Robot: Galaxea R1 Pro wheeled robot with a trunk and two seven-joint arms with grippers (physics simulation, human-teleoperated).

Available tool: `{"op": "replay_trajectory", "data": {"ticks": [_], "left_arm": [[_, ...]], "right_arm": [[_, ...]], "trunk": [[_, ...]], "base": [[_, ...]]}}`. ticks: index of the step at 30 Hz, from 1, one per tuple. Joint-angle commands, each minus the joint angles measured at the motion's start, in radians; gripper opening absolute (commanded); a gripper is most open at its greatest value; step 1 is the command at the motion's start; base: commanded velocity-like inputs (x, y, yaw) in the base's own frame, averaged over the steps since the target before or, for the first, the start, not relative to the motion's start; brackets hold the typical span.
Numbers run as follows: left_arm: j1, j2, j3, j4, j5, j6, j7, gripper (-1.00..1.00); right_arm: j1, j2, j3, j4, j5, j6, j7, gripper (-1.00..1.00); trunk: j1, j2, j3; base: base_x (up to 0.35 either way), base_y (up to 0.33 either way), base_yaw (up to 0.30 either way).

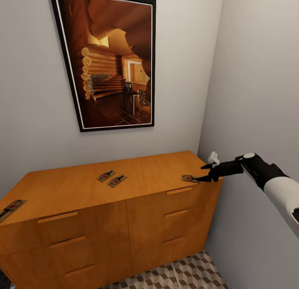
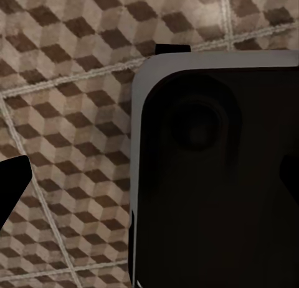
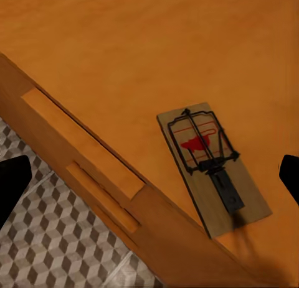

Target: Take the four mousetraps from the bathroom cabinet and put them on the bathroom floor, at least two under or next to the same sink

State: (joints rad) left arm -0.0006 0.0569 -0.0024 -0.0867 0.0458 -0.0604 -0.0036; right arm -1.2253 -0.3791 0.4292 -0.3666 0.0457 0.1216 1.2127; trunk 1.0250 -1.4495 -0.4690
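Right arm reaches forward — its end effector (image 1: pixel 204 172) spread open, empty.

The right arm (image 1: pixel 272 179) has a white forearm shell, a black wrist, and a black gripper (image 1: pixel 203 177) with slim fingers.

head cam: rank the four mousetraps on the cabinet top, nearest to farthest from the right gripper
1. Right-end mousetrap, by the cabinet's front right corner, just off the right gripper.
2 and 3. The middle pair: front one, back one. They lie side by side, the front one slightly nearer.
4. Left-end mousetrap, at the far left edge.
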Motion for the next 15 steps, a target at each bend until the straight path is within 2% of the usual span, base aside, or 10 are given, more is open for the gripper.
{"op": "replay_trajectory", "data": {"ticks": [1, 15], "left_arm": [[0.0, 0.0, -0.001, 0.0, 0.005, -0.002, -0.001, 1.0], [0.0, -0.002, -0.002, 0.001, 0.005, -0.002, 0.0, 1.0]], "right_arm": [[0.0, 0.0, -0.001, 0.003, 0.003, 0.007, 0.004, 1.0], [0.0, -0.004, -0.002, 0.075, 0.003, -0.06, 0.004, 1.0]], "trunk": [[0.0, -0.001, -0.001], [0.0, -0.001, -0.001]], "base": [[0.006, 0.0, 0.0], [0.001, 0.0, 0.0]]}}
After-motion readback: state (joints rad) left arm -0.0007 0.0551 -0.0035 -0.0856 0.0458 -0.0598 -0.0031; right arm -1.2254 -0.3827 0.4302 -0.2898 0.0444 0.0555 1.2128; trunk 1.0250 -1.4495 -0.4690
